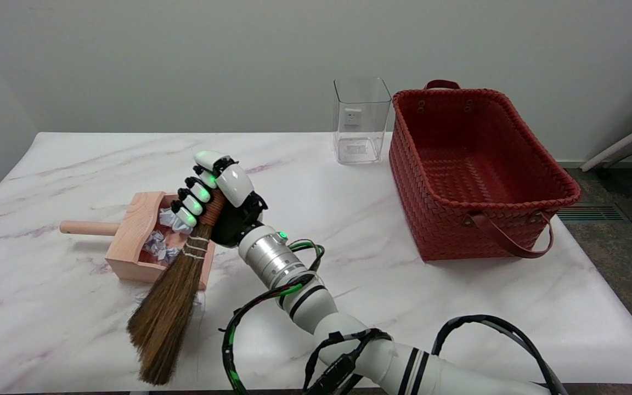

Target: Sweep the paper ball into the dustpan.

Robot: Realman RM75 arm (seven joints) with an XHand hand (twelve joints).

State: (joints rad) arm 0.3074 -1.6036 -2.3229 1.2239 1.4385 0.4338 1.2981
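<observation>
**Right hand grips broom over loaded dustpan**

Right hand (214,195), fingers wrapped tight round the broom (170,299) at the top of its handle, poised above the open right end of the dustpan (129,252). Broom slanted down and toward the near left, bristles fanned out over the table (349,219) in front of the dustpan, tips near the table's front edge; white cord binding visible just below the fingers. Crumpled paper (158,246) lying inside the dustpan, pale and bluish white, partly hidden behind the broom's neck and the fingers; whether one ball or several, hard to tell. Another pale scrap, possibly paper, half hidden behind the bristles just in front of the dustpan. Dustpan of light wood, resting flat on the marble-patterned table at the left, its round handle pointing left. Right arm (316,307) reaching in from the lower right, white with a silver wrist, looped with black and green cables. Farther off, a red woven basket (480,181) with brown strap handles standing at the right side of the table. Just beside its left rear corner, a clear square container (361,120) near the table's back edge, upright. Behind all, a plain grey wall.
</observation>
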